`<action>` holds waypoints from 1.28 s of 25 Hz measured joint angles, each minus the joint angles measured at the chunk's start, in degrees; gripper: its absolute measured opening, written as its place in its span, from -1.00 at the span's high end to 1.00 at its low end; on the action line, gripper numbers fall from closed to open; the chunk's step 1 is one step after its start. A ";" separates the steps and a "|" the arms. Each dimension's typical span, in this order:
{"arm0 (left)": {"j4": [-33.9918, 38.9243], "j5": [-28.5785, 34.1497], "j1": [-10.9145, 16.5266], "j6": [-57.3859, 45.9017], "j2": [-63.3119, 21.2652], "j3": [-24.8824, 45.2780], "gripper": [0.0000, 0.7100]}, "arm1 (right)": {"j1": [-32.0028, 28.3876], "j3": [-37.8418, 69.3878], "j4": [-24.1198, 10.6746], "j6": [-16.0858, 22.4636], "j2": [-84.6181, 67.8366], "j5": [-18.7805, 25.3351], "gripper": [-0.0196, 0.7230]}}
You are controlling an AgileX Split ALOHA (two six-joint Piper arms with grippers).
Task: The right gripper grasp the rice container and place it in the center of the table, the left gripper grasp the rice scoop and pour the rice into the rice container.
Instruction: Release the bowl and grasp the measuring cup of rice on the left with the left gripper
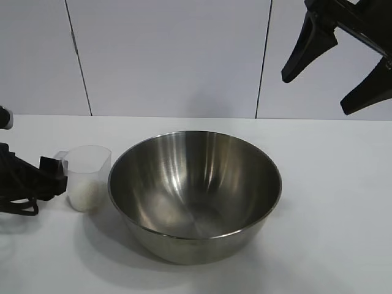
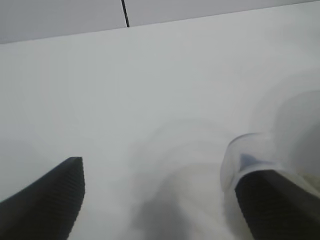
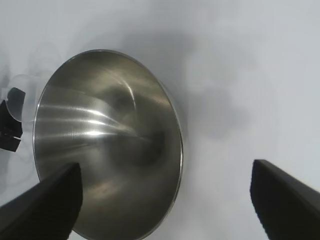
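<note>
The rice container (image 1: 196, 196), a wide steel bowl, stands empty in the middle of the table (image 1: 331, 214). The rice scoop (image 1: 87, 177), a clear plastic cup, stands upright just left of it with rice (image 1: 84, 195) in its bottom. My left gripper (image 1: 54, 174) is low at the far left, at the cup's handle side. In the left wrist view it (image 2: 160, 200) is open, and the cup's clear edge (image 2: 242, 155) lies by one finger (image 2: 280, 205). My right gripper (image 1: 316, 94) hangs open and empty high at the upper right, above the bowl (image 3: 107, 145).
A white panelled wall (image 1: 171, 55) rises behind the table's far edge. In the right wrist view the cup (image 3: 22, 90) and the left gripper (image 3: 10, 130) show beyond the bowl. Bare tabletop lies right of the bowl.
</note>
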 joint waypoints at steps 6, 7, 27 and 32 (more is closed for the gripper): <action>0.19 0.16 0.00 -1.52 1.67 -1.66 -0.56 | 0.00 0.00 0.00 0.05 0.00 0.00 -0.75; 0.19 0.16 0.00 -1.57 1.67 -2.03 -0.55 | 0.00 0.00 0.00 0.05 0.00 0.00 -0.75; 1.74 0.11 0.00 -1.64 2.21 -4.67 0.12 | 0.00 0.00 0.00 0.05 0.00 -0.80 -0.75; 2.58 0.16 0.00 -1.59 2.23 -4.98 0.63 | 0.00 0.00 0.00 0.11 0.00 -0.80 -0.75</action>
